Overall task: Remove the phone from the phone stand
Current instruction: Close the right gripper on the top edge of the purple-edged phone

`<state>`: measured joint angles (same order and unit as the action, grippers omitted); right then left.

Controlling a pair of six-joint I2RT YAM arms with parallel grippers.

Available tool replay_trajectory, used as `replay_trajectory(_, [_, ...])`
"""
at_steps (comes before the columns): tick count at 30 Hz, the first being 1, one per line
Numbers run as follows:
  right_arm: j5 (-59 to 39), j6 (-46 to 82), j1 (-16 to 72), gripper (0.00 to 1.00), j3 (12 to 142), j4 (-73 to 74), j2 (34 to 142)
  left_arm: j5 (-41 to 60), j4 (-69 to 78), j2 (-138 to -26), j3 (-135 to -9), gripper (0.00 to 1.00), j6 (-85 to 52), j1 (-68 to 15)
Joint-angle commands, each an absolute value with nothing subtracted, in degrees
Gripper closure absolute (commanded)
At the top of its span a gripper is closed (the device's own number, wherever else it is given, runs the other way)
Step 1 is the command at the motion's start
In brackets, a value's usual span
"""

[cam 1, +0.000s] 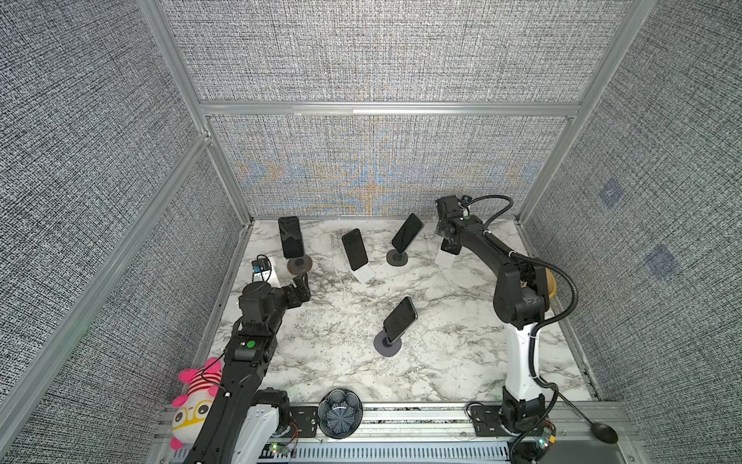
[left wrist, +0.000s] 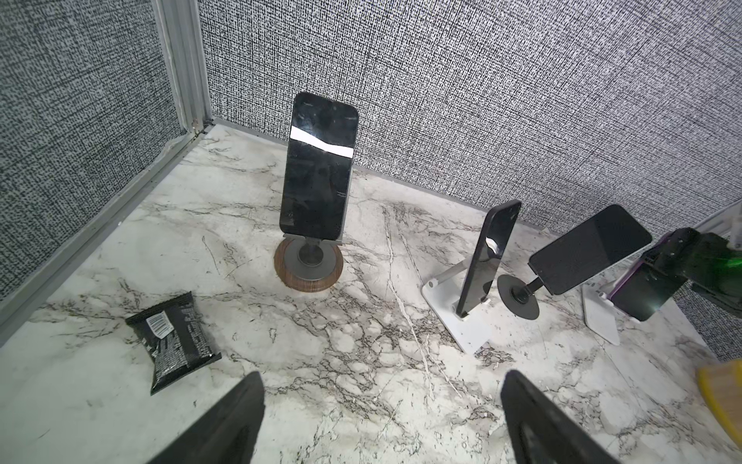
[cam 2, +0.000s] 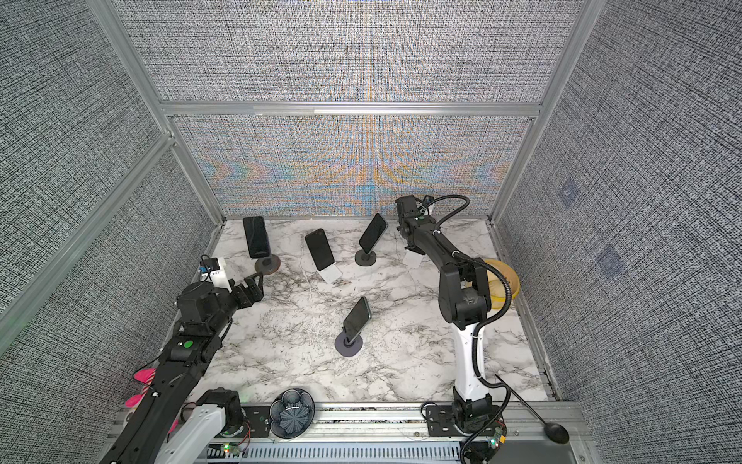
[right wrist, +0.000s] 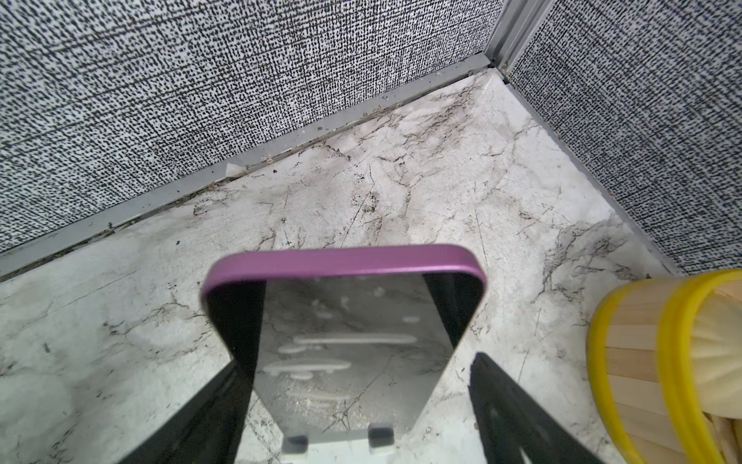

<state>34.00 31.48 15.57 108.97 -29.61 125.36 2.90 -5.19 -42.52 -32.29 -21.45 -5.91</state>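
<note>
A phone in a purple case [right wrist: 345,333] leans on a white phone stand [cam 1: 445,260] at the back right of the marble table. My right gripper [right wrist: 357,363] is open around that phone. One finger [right wrist: 225,397] lies against its side edge, and the other finger [right wrist: 494,393] stands a little apart from it. In the left wrist view the same phone [left wrist: 642,289] shows with the right arm at its top end. My left gripper [left wrist: 383,375] hangs open and empty above the table, in front of a phone [left wrist: 317,168] on a round wooden-based stand [left wrist: 309,265].
Other phones stand on stands: one [cam 1: 354,249] on a white stand, one [cam 1: 407,233] on a black disc, one [cam 1: 400,317] on a grey base mid-table. A black snack packet [left wrist: 172,341] lies at the left. A yellow-rimmed wooden basket [right wrist: 662,361] sits by the right wall.
</note>
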Motion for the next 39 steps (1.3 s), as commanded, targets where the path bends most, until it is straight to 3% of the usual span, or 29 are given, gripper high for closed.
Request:
replay_trajectory(1, [34.2,31.16,15.34,0.15,108.83,-28.06,125.11,2.11,-3.78,-42.19,-32.06,0.07,-21.57,-5.91])
replay_trajectory(20, [33.7,29.59,15.25,0.25,106.14,-23.9,124.17,2.19,-3.36,-43.24,-31.9,0.07,-21.64,-5.93])
replay_trajectory(39, [32.64,26.57,15.4,0.29,105.57,-23.92,120.06,2.53,-3.34,-43.07,-31.87,0.07,-21.89,-5.92])
